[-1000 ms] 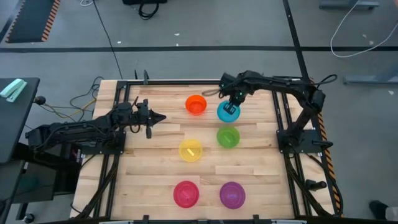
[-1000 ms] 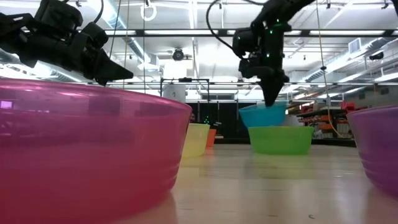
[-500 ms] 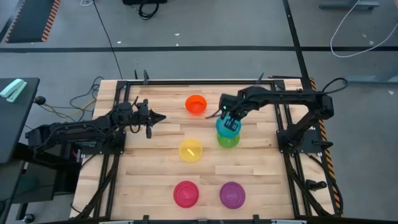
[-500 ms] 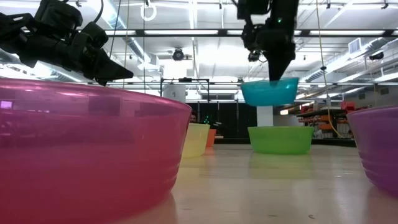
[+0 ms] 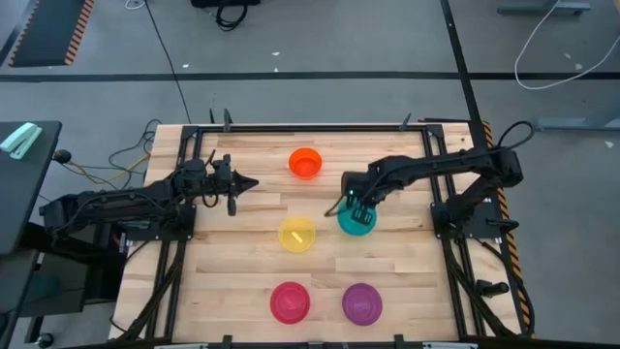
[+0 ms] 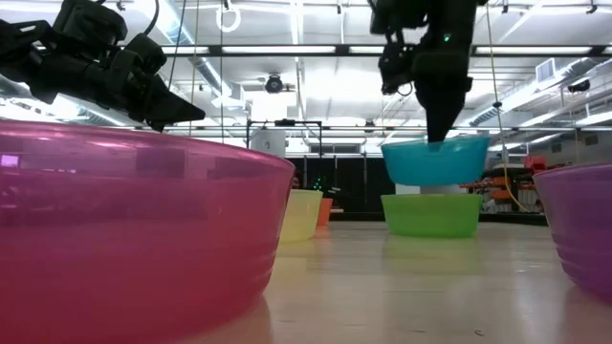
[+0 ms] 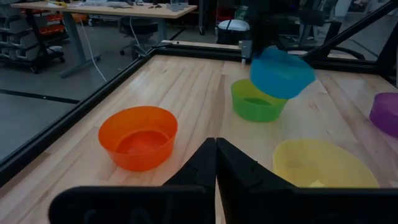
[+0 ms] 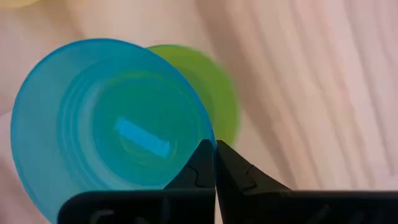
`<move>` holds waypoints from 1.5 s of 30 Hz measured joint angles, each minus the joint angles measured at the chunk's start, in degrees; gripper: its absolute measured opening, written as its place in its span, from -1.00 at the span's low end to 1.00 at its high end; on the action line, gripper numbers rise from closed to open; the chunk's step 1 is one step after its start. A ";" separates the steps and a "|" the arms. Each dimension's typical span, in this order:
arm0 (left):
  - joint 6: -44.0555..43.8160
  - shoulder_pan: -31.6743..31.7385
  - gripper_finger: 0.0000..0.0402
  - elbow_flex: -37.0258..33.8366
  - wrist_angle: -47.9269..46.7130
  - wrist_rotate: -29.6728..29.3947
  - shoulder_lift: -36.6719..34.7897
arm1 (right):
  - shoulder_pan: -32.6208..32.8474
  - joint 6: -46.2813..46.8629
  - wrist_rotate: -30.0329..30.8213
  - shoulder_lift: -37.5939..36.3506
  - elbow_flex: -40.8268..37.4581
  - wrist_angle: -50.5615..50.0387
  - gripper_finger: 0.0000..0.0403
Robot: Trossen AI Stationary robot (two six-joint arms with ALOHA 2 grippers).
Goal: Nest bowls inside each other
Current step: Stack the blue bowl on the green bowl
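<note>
Overhead, right gripper [image 5: 355, 206] clamped on blue bowl's [image 5: 356, 221] rim, held above green bowl [image 6: 431, 215] and hiding it, left gripper [image 5: 246, 183] closed empty at nine o'clock.

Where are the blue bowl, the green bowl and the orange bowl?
blue bowl [image 6: 435, 161], low view, on its side wall.
green bowl [image 6: 431, 215], low view, on its side wall.
orange bowl [image 5: 305, 163], high view, on its inside bottom.

The dark two-finger right gripper [image 5: 356, 206] is held above the table's middle, fingers apparently pinched together. The dark two-finger left gripper [image 5: 244, 183] is extended inward, fingers closed.
</note>
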 joint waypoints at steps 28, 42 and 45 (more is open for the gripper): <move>-1.07 0.00 -0.89 -0.01 -0.03 0.01 0.01 | -9.87 -8.89 -11.63 0.05 -11.80 14.99 -1.00; -1.79 0.00 -0.93 -0.01 -0.03 -0.71 0.00 | -10.68 -8.36 -14.03 0.05 -13.73 19.75 -0.85; -3.28 0.01 -0.91 -0.01 -0.03 -4.76 -0.01 | -10.68 -8.34 -13.95 0.05 -12.88 19.24 -0.76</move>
